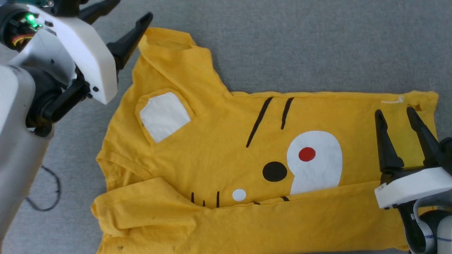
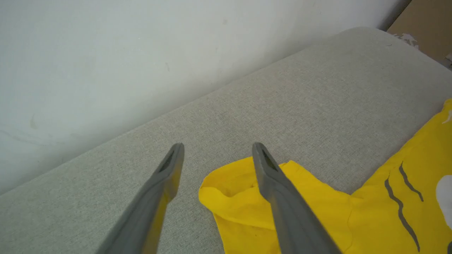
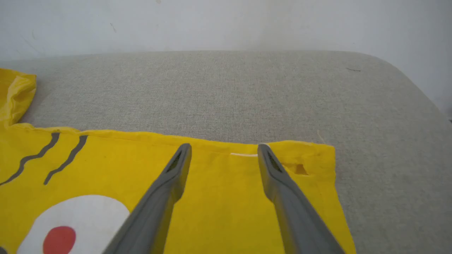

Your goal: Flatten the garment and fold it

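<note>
Cloth first: the yellow T-shirt (image 1: 219, 141) lies spread sideways on the grey cushion (image 1: 300, 42), neck to the robot's left and hem to its right. Its near long edge is already turned up over the lower part of the cartoon print. The left gripper (image 2: 218, 148) hangs empty with its jaws wide apart over the far sleeve (image 2: 240, 190), one finger above the sleeve opening and the other over bare cushion. The right gripper (image 1: 394, 111) is likewise spread and empty above the far hem corner (image 1: 420, 100), not pinching it.

The step in hand, by my reading, is the matching fold of the far long edge toward the robot. To do it well, both grippers should come down on that edge together, each taking only the edge layers, so the cloth lifts level. The left one probably ought to tuck the sleeve in first, since it juts past the body line. Carry the edge low and lay it parallel to the near fold (image 1: 282, 218); an uneven pull would likely skew the cloth and wrinkle the print
</note>
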You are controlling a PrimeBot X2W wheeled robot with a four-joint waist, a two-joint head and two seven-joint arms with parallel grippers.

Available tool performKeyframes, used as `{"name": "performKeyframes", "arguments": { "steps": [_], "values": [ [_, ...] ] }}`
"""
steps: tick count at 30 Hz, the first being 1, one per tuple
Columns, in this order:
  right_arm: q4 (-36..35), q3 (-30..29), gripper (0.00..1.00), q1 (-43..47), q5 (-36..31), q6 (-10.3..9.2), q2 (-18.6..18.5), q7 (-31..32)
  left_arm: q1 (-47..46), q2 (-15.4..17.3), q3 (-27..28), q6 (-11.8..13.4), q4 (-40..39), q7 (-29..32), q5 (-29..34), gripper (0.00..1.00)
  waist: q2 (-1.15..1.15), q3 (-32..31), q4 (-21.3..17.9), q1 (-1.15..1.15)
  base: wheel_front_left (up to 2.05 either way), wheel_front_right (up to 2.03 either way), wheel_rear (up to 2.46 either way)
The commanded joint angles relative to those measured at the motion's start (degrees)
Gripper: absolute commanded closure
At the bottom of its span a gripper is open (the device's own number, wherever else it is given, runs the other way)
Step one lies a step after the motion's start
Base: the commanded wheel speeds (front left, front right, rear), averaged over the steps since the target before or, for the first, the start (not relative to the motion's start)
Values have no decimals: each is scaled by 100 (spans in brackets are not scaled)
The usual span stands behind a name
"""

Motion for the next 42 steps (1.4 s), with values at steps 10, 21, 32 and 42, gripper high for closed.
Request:
{"name": "performKeyframes", "arguments": {
  "steps": [10, 21, 32, 42],
  "values": [
    [53, 45, 0, -248, 34, -5, -3, -131, -495, 669, -644, -38, 701, 517, -466, 0, 0, 659, -513, -1, 0, 0, 0],
    [-74, -59, 0, -409, 2, -5, -3, -62, -319, 766, -837, -38, 764, 1038, -1218, 100, 0, 584, -514, -1, 0, 0, 0],
    [-364, -485, 0, -951, -395, -5, -3, 1011, -185, 651, -745, -38, 644, 123, -1256, 100, 0, 233, -289, -1, 0, 0, 0],
    [-268, -903, 0, -1131, -503, -5, -25, 2577, -168, 644, -813, -38, 662, -29, -1297, 100, 0, 386, -159, -1, 0, 0, 0]
  ]
}}
